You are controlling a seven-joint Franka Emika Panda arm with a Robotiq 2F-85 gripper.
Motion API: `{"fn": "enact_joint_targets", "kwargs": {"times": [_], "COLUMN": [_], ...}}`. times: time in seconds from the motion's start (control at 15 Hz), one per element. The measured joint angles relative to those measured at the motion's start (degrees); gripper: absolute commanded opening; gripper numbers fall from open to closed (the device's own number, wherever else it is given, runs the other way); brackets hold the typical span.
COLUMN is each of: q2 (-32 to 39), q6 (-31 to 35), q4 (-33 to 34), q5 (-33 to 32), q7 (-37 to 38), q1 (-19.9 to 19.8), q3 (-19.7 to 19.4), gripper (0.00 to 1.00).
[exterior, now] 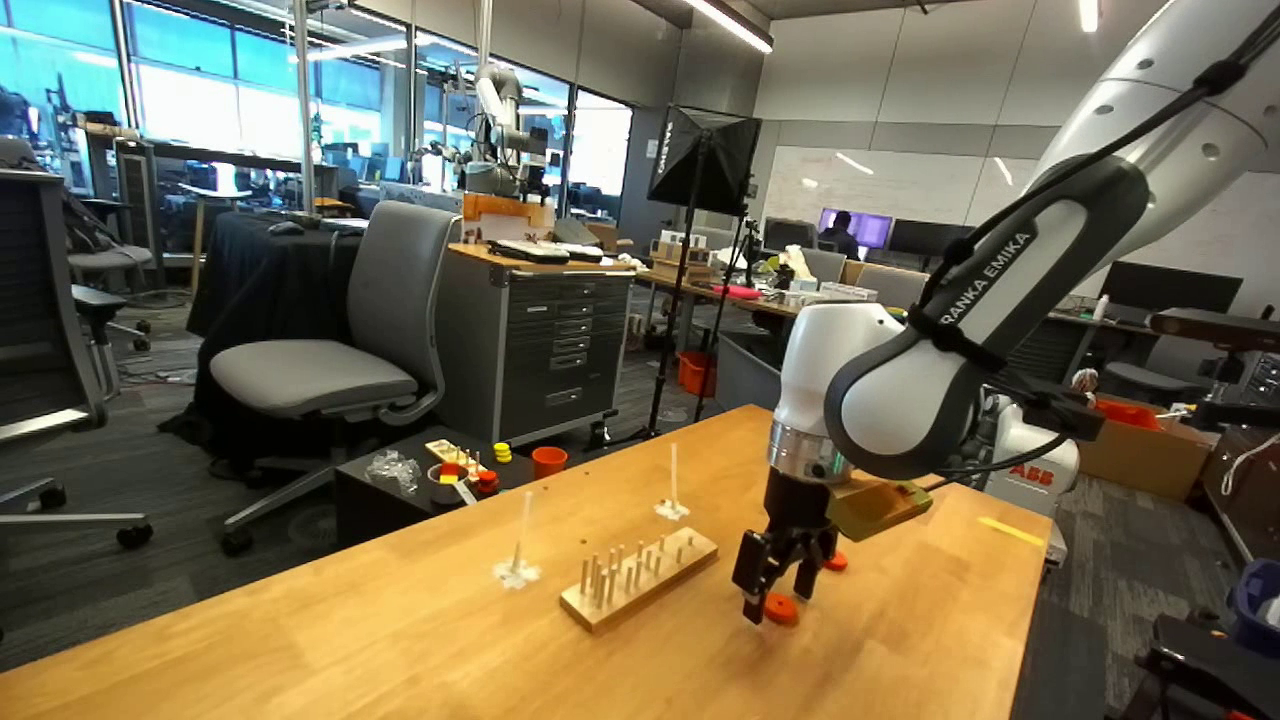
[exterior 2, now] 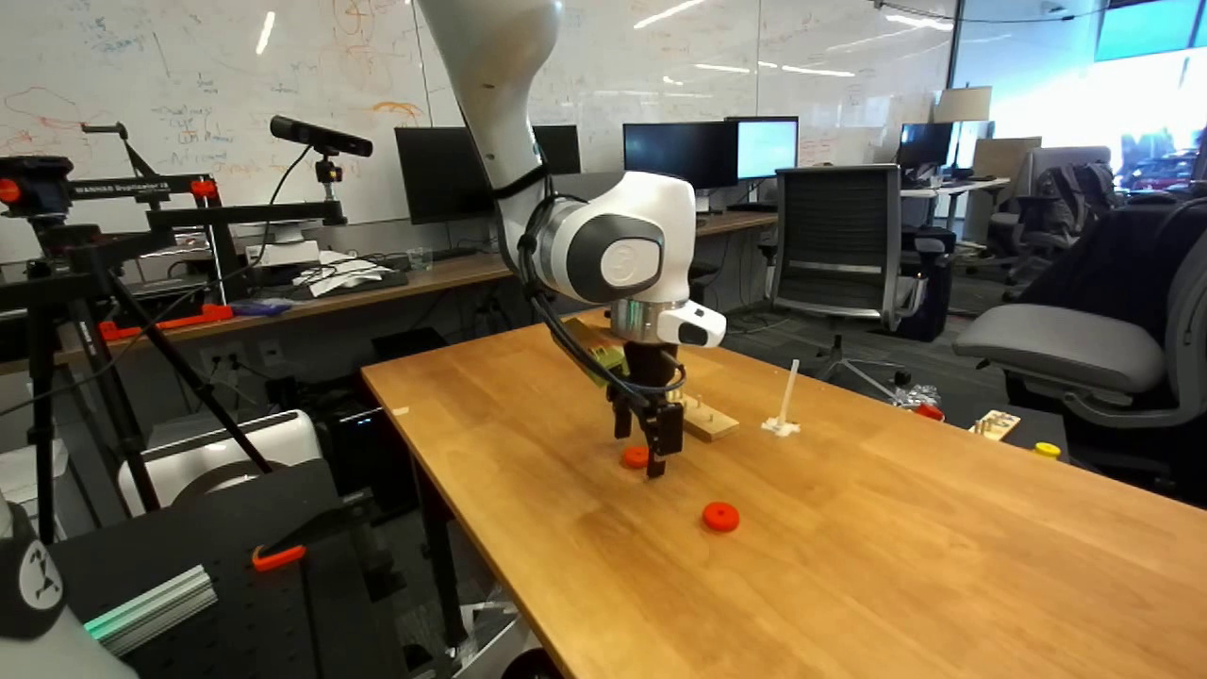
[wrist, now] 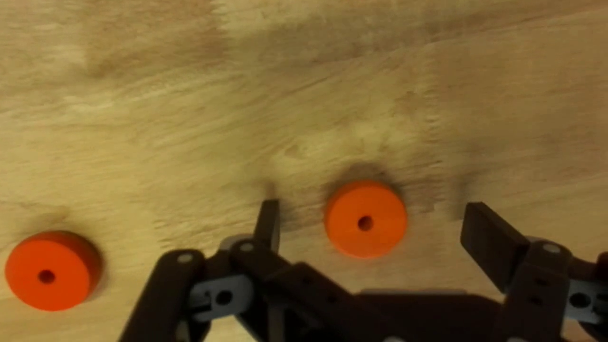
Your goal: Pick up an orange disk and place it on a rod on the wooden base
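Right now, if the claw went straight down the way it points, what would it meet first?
Likely the tabletop: in the wrist view, the open claw frames an orange disk between its fingers, which should land either side of it, though depth is unclear.

Wooden table (exterior: 430, 650): in an exterior view, its top extends from the lower left to the right of the frame. Wooden base (exterior: 650, 586) rests flat at lower centre. One pale rod (exterior: 522, 530) stands left of it, a second pale rod (exterior: 674, 477) above. Yellow strip (exterior: 1010, 531) lies at right. Wrist view: orange disk (wrist: 380, 232) flat, right of centre; second disk (wrist: 57, 292) flat, lower left.
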Motion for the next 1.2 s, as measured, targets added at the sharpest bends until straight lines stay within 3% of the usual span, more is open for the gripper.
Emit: {"fn": "enact_joint_targets", "kwargs": {"times": [0.4, 1.2], "q2": [-0.7, -2.4], "q6": [1.5, -2.4], "q4": [-0.4, 0.4], "q5": [-0.1, -0.3], "q7": [1.7, 5.3], "q1": [1.1, 1.4], "q3": [-0.5, -1.0], "gripper": [0.20, 0.18]}}
